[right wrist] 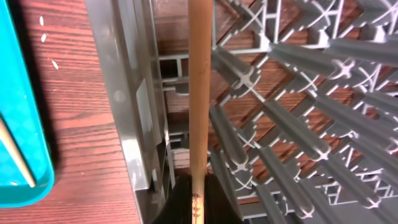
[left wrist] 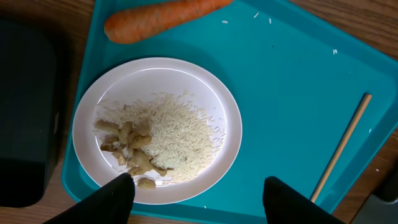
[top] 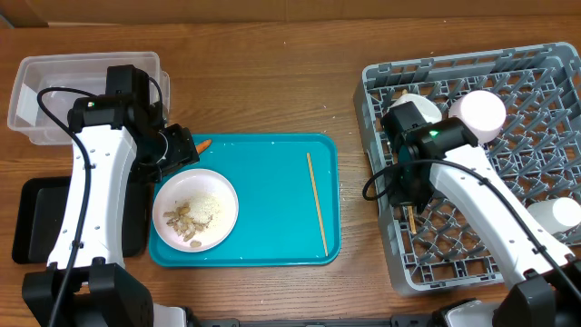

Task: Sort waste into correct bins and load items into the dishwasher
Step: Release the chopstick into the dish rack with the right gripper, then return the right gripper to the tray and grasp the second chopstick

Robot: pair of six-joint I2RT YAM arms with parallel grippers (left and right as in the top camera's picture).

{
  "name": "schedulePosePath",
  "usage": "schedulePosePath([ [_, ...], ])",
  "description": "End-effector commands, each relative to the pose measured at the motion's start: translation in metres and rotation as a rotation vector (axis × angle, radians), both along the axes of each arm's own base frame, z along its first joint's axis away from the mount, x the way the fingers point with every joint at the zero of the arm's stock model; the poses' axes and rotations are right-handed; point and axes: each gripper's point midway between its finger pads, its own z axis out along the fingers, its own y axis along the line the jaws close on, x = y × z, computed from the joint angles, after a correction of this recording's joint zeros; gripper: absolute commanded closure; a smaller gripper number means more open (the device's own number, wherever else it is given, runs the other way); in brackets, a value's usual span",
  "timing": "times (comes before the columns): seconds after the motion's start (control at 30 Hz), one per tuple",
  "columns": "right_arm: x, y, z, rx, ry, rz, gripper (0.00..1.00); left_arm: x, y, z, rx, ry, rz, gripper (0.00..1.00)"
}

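Note:
A white plate (top: 195,210) with loose rice and beige scraps sits on the teal tray (top: 272,163). An orange carrot (top: 201,145) lies at the tray's far left corner. My left gripper (top: 179,151) is open and empty above the plate's far rim; the plate (left wrist: 205,99) and carrot (left wrist: 161,18) lie below it. One chopstick (top: 316,204) lies on the tray. My right gripper (right wrist: 198,208) is shut on the other chopstick (right wrist: 198,93), holding it among the pegs at the grey rack's (top: 526,173) left side (top: 410,211).
The clear tub (top: 82,68) stands at the back left and the black tray (top: 36,218) to the left of the teal tray. White bowls (top: 479,113) (top: 556,215) sit in the rack; another white piece (top: 419,103) is partly hidden by my right arm.

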Motion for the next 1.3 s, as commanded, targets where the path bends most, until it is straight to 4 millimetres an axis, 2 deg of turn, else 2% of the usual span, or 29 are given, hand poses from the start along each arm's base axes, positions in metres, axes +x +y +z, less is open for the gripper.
schedulePosePath([
  [0.0, -0.006, 0.002, -0.008, 0.018, 0.027, 0.006, 0.94, 0.003, 0.001, 0.008, 0.011, -0.032, -0.018, 0.32],
  [0.13, -0.008, 0.002, -0.008, 0.022, 0.038, 0.005, 0.75, 0.003, 0.001, 0.008, 0.011, -0.032, -0.019, 0.32],
  [0.2, -0.009, 0.002, -0.008, 0.022, 0.041, 0.004, 0.7, 0.003, 0.001, 0.008, 0.011, -0.032, -0.018, 0.32],
  [0.27, -0.012, 0.005, -0.008, 0.042, 0.054, 0.003, 0.69, 0.003, 0.001, 0.008, 0.011, -0.032, -0.019, 0.32],
  [0.3, -0.013, 0.011, -0.005, 0.075, 0.06, 0.001, 0.75, 0.003, 0.001, 0.008, 0.011, -0.032, -0.018, 0.32],
  [0.33, -0.011, 0.013, 0.0, 0.086, 0.051, 0.001, 0.76, 0.003, 0.001, 0.008, 0.011, -0.032, -0.018, 0.32],
  [0.4, 0.001, 0.017, 0.016, 0.105, -0.002, 0.004, 0.75, 0.003, 0.001, 0.009, 0.011, -0.033, -0.018, 0.32],
  [0.47, 0.017, 0.028, 0.041, 0.161, -0.083, 0.003, 0.73, 0.003, 0.001, 0.009, 0.011, -0.033, -0.019, 0.32],
  [0.5, 0.034, 0.048, 0.07, 0.272, -0.164, 0.014, 0.7, 0.003, 0.001, 0.008, 0.011, -0.033, -0.019, 0.32],
  [0.57, 0.047, 0.072, 0.094, 0.388, -0.23, 0.047, 0.64, 0.003, 0.001, 0.009, 0.011, -0.033, -0.019, 0.32],
  [0.6, 0.052, 0.085, 0.103, 0.44, -0.259, 0.07, 0.58, 0.003, 0.001, 0.009, 0.011, -0.033, -0.018, 0.32],
  [0.67, 0.056, 0.101, 0.108, 0.491, -0.282, 0.105, 0.55, 0.003, 0.001, 0.008, 0.011, -0.033, -0.018, 0.32],
  [0.73, 0.054, 0.114, 0.102, 0.501, -0.272, 0.138, 0.54, 0.003, 0.001, 0.008, 0.011, -0.033, -0.018, 0.31],
  [0.77, 0.051, 0.125, 0.089, 0.497, -0.243, 0.167, 0.53, 0.003, 0.001, 0.008, 0.011, -0.033, -0.018, 0.32],
  [1.0, 0.033, 0.165, 0.012, 0.444, -0.079, 0.261, 0.53, 0.003, 0.001, 0.009, 0.011, -0.033, -0.018, 0.32],
  [1.17, 0.026, 0.179, -0.04, 0.38, 0.029, 0.285, 0.53, 0.003, 0.001, 0.009, 0.011, -0.033, -0.018, 0.32],
  [1.27, 0.026, 0.176, -0.064, 0.312, 0.055, 0.256, 0.53, 0.003, 0.001, 0.009, 0.011, -0.033, -0.018, 0.32],
])
